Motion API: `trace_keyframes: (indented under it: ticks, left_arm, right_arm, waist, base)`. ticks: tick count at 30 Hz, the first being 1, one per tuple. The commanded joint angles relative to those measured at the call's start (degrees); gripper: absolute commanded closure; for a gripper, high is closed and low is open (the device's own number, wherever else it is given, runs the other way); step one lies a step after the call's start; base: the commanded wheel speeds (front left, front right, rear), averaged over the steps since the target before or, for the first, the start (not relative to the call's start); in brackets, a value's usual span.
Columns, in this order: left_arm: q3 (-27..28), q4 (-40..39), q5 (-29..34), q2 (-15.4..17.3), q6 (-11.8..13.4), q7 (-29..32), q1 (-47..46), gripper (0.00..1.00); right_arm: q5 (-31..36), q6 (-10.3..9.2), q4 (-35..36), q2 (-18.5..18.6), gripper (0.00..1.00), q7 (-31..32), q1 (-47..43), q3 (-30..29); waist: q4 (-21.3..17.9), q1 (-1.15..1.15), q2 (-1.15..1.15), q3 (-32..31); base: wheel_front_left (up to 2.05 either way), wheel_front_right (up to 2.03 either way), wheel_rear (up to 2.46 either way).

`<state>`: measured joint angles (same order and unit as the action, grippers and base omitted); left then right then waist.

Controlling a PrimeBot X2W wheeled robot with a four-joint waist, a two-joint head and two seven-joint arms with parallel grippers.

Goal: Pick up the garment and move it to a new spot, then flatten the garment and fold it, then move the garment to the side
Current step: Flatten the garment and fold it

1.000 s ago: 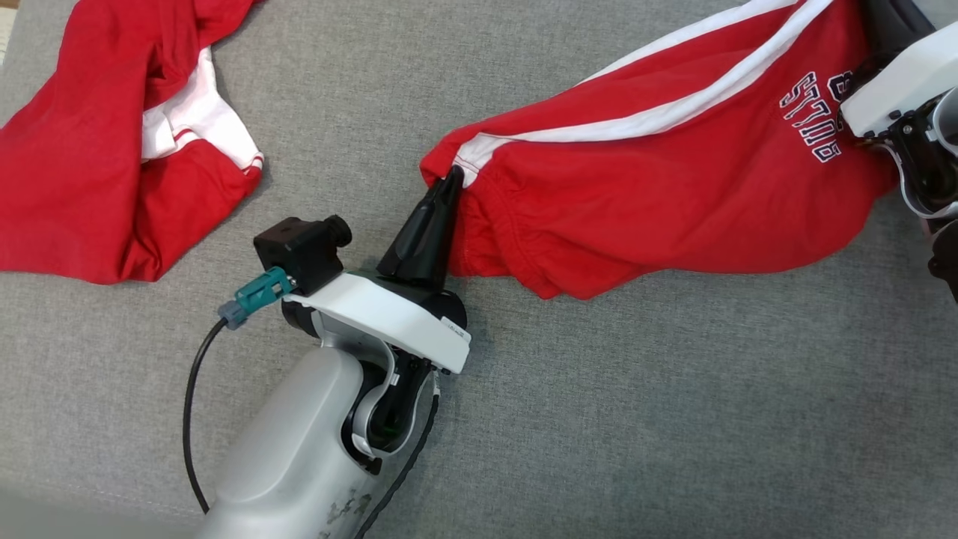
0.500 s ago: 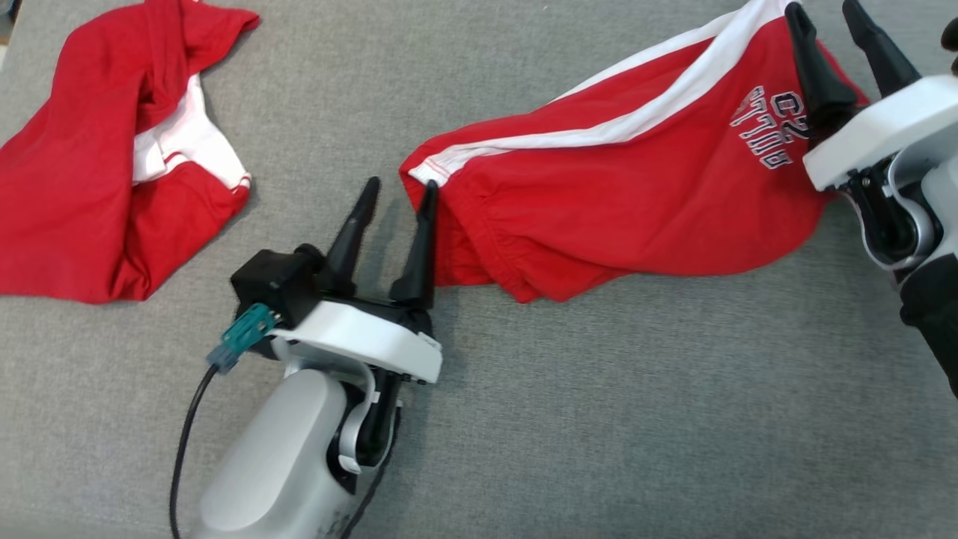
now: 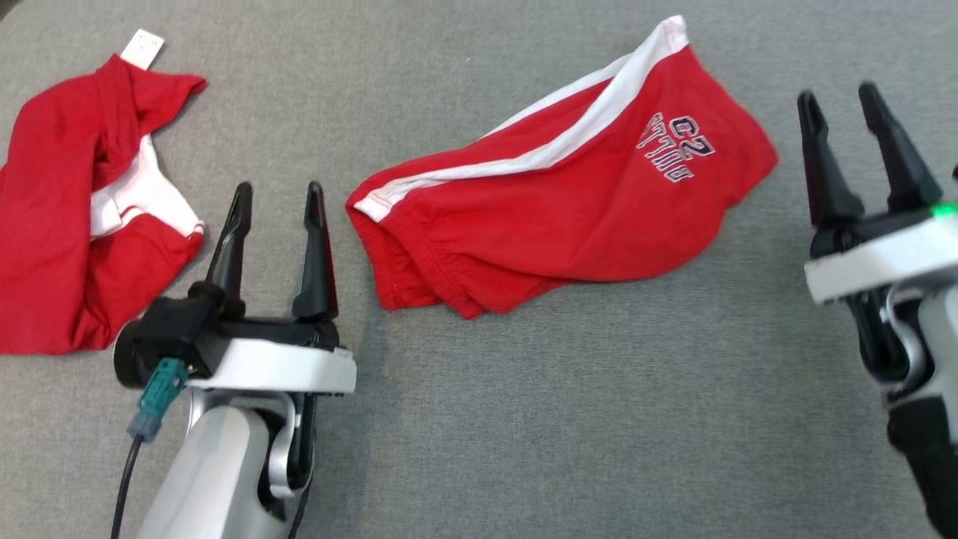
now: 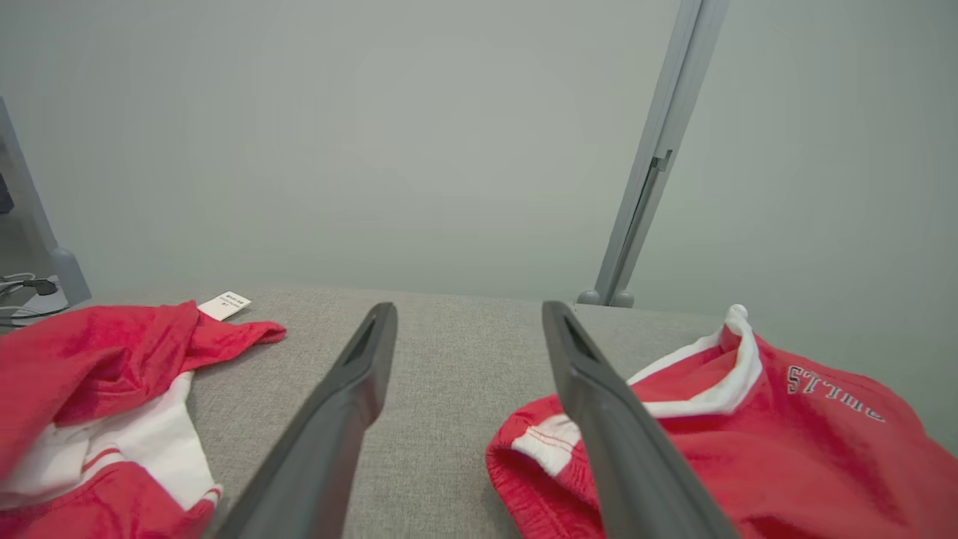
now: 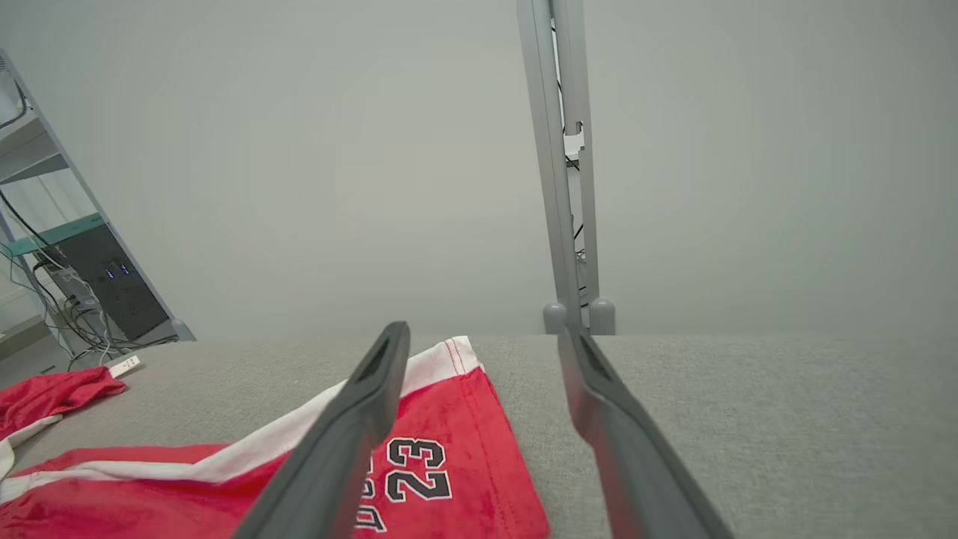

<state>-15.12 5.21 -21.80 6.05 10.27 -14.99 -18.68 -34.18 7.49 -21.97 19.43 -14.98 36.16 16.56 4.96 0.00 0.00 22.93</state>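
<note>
Folded red fabric shorts (image 3: 554,217) with a white stripe sit between the left gripper (image 3: 278,191) and right gripper (image 3: 837,93), touching neither (both pairs of jaws spread wide).

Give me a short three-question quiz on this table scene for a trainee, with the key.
1. True or false: the left end effector is clamped on the shorts.
2. Pick one. What lies on the grey surface on the robot's left of the shorts? A) a blue towel B) a crumpled red garment C) a cardboard box
3. Fill in: the right wrist view shows the number ___ printed on the shorts.

Key
1. False: it stands open beside the shorts, apart from them. The right end effector is open too.
2. B
3. 23
</note>
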Motion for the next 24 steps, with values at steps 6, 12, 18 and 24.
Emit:
trace_keyframes:
  ticks: [6,12,18,24]
  left_arm:
    - [1.2,1.1,4.7,1.5,0.3,-0.3,3.9,0.0]
    - [1.9,2.5,6.2,1.7,-0.3,-0.3,5.3,0.0]
    - [2.6,3.7,6.6,1.5,-1.1,-0.3,4.9,0.0]
    - [2.7,4.6,7.0,1.1,-1.6,-0.3,4.0,0.0]
  right_arm:
    - [7.8,0.02,4.7,-2.8,0.0,-0.3,-10.3,-6.3]
    - [10.7,0.02,6.2,-4.4,0.0,-0.3,-15.4,-8.2]
    - [11.2,0.02,6.2,-4.8,0.0,-0.3,-15.7,-8.1]
    - [11.5,0.02,6.1,-4.5,0.0,-0.3,-15.4,-8.2]
  waist:
    - [-2.0,0.0,0.0,-3.1]
    - [-2.6,0.0,0.0,-3.9]
    - [-2.9,0.0,0.0,-3.9]
    - [-2.6,0.0,0.0,-3.9]
  base:
    - [0.0,0.0,0.0]
    - [0.0,0.0,0.0]
    - [0.0,0.0,0.0]
    - [0.0,0.0,0.0]
